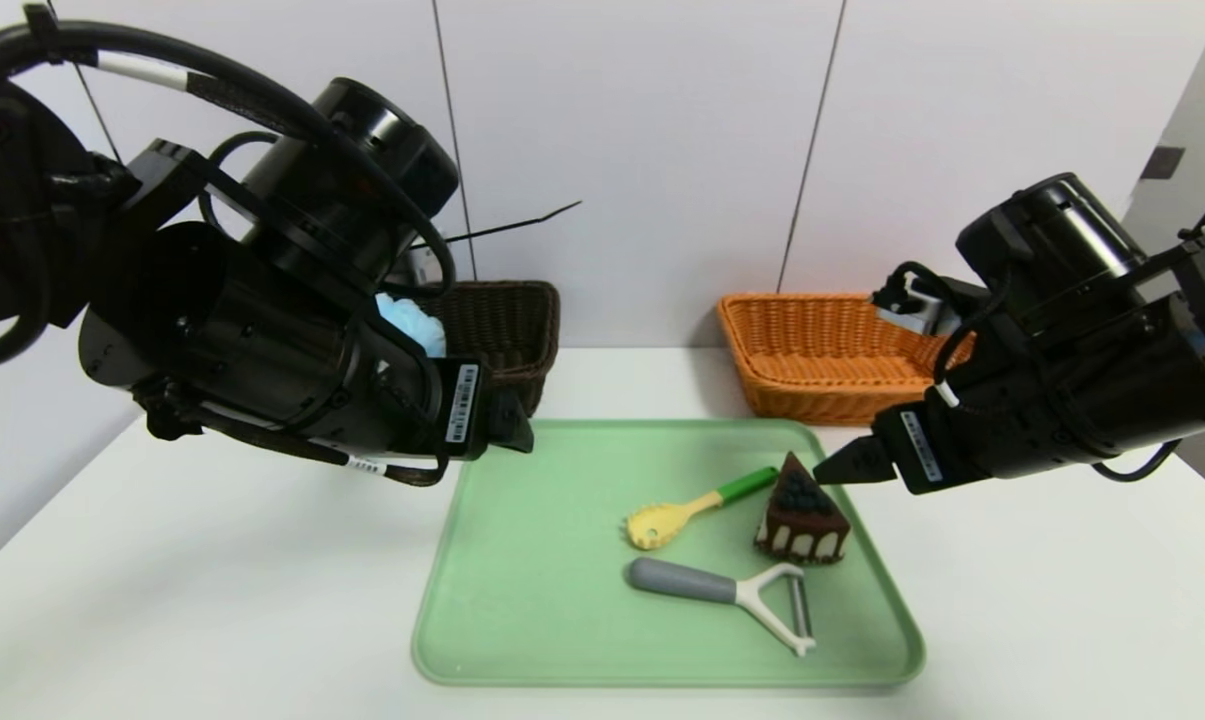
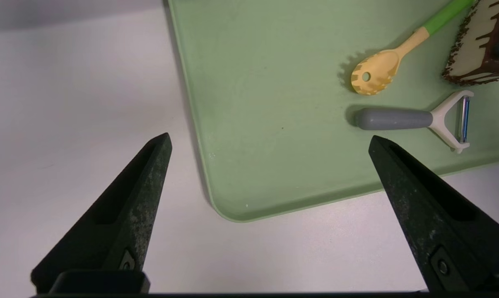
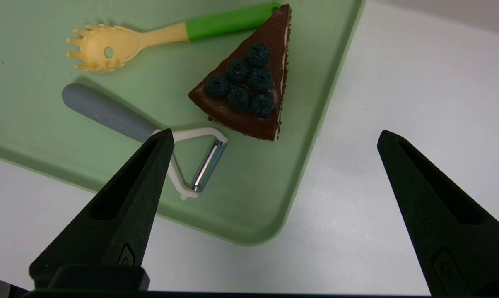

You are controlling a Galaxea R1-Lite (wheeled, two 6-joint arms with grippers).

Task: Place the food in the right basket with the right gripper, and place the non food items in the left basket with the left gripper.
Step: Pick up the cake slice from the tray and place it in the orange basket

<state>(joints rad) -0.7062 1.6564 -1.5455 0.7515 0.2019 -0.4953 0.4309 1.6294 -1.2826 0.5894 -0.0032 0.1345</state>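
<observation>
- Hovering right hand (image 3: 274, 136), fingers spread, empty, right of cake slice (image 1: 802, 512) at tray (image 1: 522, 600) right-centre.
- Best: shift left, straddle the wedge's flat sides, avoid peeler (image 1: 727, 590).
- Left hand (image 2: 270, 140) open, empty, lower-left tray corner.

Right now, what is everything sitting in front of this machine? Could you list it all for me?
Tray: one, pale green, on the table in the middle.
Cake slice: one, chocolate brown with blueberries on top, on the tray's right side.
Pasta spoon: one, yellow head with green handle, on the tray left of the cake.
Peeler: one, grey handle with white head, on the tray nearer the robot than the spoon.
Dark basket: one, dark brown, behind the tray on the left; something light blue lies in it.
Orange basket: one, orange, behind the tray on the right.
Table: one, white.
Left gripper: one, black, open, above the tray's left edge.
Right gripper: one, black, open, above the tray's right edge near the cake.
</observation>
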